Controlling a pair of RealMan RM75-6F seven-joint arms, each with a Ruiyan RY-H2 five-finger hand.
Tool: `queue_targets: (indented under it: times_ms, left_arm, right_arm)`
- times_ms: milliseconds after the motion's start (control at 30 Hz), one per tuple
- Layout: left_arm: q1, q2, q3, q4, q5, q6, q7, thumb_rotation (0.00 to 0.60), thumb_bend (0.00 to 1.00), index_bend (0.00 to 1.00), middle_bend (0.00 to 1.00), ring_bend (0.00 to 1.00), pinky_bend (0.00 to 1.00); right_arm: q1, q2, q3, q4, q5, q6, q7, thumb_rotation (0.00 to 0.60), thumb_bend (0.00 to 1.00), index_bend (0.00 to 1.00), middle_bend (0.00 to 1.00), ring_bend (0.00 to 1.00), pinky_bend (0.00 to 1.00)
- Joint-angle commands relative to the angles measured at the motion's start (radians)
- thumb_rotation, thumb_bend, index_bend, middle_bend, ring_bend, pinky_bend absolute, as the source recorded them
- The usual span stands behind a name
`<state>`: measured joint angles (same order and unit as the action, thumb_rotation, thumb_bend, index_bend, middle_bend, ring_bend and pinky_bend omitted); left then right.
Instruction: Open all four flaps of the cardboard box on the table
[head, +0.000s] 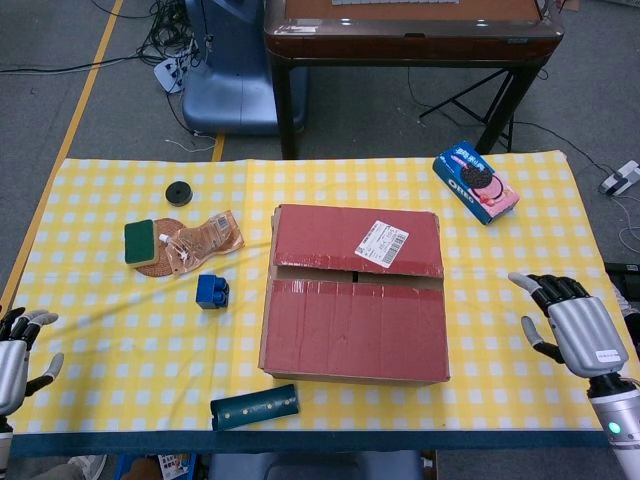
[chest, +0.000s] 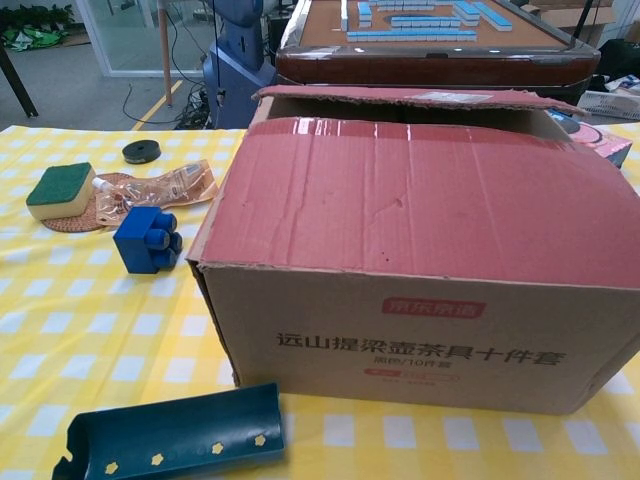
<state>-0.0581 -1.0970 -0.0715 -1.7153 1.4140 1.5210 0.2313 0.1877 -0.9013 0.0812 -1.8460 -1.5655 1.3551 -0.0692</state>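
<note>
The cardboard box (head: 355, 293) stands in the middle of the yellow checked table, its red-topped flaps folded down; the far flap (head: 358, 240) with a white label sits slightly raised. In the chest view the box (chest: 420, 260) fills the centre and right of the frame, near flap (chest: 420, 200) flat, far flap (chest: 410, 97) lifted a little. My right hand (head: 570, 330) hovers at the table's right edge, fingers spread, holding nothing, well to the right of the box. My left hand (head: 15, 355) is at the left edge, fingers apart and empty. Neither hand shows in the chest view.
Left of the box lie a blue toy block (head: 211, 291), a green sponge (head: 140, 242) on a coaster, a clear packet (head: 205, 238) and a black disc (head: 179, 192). A dark teal tray (head: 255, 407) lies at the front edge. A biscuit box (head: 475, 181) sits back right.
</note>
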Motion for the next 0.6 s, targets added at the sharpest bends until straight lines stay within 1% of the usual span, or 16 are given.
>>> queue_targets:
  times_ms: [33,200,267,333,433,500,600]
  left_arm:
    - [0.001,0.001,0.001,-0.002,0.001,0.001,-0.001,0.6,0.33,0.34,0.26,0.14,0.0]
    - [0.002,0.001,0.002,0.0,0.0,0.001,-0.002,0.6,0.33,0.34,0.26,0.14,0.0]
    - [0.002,0.002,0.002,-0.001,0.0,0.001,-0.002,0.6,0.33,0.34,0.26,0.14,0.0]
    - [0.002,0.002,0.002,0.0,0.001,0.003,-0.003,0.6,0.33,0.34,0.26,0.14,0.0]
    - [0.002,0.001,0.001,0.003,-0.002,0.0,-0.005,0.6,0.33,0.34,0.26,0.14,0.0]
    - [0.002,0.001,0.001,0.006,-0.004,-0.001,-0.007,0.6,0.33,0.34,0.26,0.14,0.0]
    - [0.001,0.001,0.0,0.011,-0.009,-0.006,-0.011,0.6,0.33,0.34,0.26,0.14,0.0]
  right_arm:
    - [0.076,-0.004,0.031,-0.032,0.024,-0.094,-0.038,0.6,0.41,0.18,0.23,0.18,0.24]
    - [0.17,-0.048,0.073,-0.02,0.061,-0.191,-0.064,0.6,0.38,0.17,0.2,0.15,0.22]
    - [0.21,-0.073,0.089,-0.01,0.084,-0.233,-0.074,0.6,0.35,0.14,0.18,0.13,0.2]
    - [0.246,-0.106,0.105,0.011,0.103,-0.264,-0.076,0.6,0.32,0.08,0.15,0.11,0.16]
    - [0.29,-0.149,0.122,0.045,0.136,-0.305,-0.073,0.6,0.28,0.01,0.1,0.07,0.13]
    - [0.312,-0.169,0.129,0.058,0.157,-0.327,-0.072,0.6,0.25,0.0,0.07,0.05,0.11]
    - [0.343,-0.193,0.137,0.074,0.184,-0.356,-0.078,0.6,0.25,0.0,0.06,0.04,0.11]
